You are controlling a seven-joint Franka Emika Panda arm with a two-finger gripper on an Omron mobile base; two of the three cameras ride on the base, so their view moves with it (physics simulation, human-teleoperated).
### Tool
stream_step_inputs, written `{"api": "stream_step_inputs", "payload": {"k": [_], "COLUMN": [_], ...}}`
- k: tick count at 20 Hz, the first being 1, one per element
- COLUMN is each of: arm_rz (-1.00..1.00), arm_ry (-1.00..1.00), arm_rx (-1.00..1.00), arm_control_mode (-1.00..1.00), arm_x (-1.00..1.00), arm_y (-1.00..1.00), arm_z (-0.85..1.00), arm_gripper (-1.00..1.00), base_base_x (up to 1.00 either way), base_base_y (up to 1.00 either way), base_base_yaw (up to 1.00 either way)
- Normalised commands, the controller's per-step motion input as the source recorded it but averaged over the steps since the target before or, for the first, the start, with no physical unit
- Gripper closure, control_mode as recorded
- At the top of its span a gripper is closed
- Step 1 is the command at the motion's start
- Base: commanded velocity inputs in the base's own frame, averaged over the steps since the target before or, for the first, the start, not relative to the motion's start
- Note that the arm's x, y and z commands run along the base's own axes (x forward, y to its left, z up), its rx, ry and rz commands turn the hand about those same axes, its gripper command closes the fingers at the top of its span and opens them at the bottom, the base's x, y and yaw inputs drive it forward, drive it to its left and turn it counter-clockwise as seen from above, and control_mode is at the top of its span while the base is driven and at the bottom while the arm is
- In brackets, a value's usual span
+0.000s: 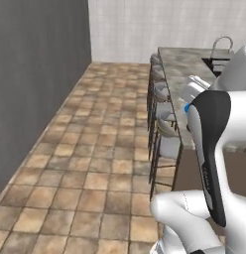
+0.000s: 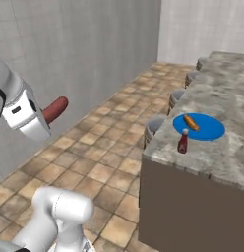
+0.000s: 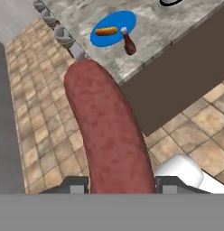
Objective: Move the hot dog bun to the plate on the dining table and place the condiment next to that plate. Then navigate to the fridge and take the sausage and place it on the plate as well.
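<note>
My gripper is shut on the reddish-brown sausage, which sticks out long past the fingertips. From the right base view the sausage juts from the gripper over the tiled floor, left of the dining table. On that marbled top lies the blue plate with the orange-tan hot dog bun on it. The condiment, a small red bottle, stands upright just beside the plate's near edge. The hand view shows the plate, bun and bottle ahead. The fridge is out of view.
Grey stools line the table's floor side. A sink with a faucet sits at the table's far end. A dark grey wall bounds the open tiled floor on the left.
</note>
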Motion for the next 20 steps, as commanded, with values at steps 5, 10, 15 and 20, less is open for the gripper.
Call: {"api": "stream_step_inputs", "payload": {"k": [5, 10, 15, 20], "arm_rz": [0.00, 0.00, 0.00, 0.00], "arm_ry": [0.00, 0.00, 0.00, 0.00], "arm_rx": [0.00, 0.00, 0.00, 0.00], "arm_control_mode": [1.00, 1.00, 1.00, 1.00], "arm_x": [0.00, 0.00, 0.00, 0.00], "arm_y": [0.00, 0.00, 0.00, 0.00], "arm_z": [0.00, 0.00, 0.00, 0.00], "arm_gripper": [1.00, 1.00, 1.00, 1.00], "base_base_x": [0.70, 0.70, 0.67, 0.59], "base_base_y": [1.00, 0.98, 0.91, 0.77], "base_base_yaw": [-0.46, -0.48, -0.52, -0.60]}}
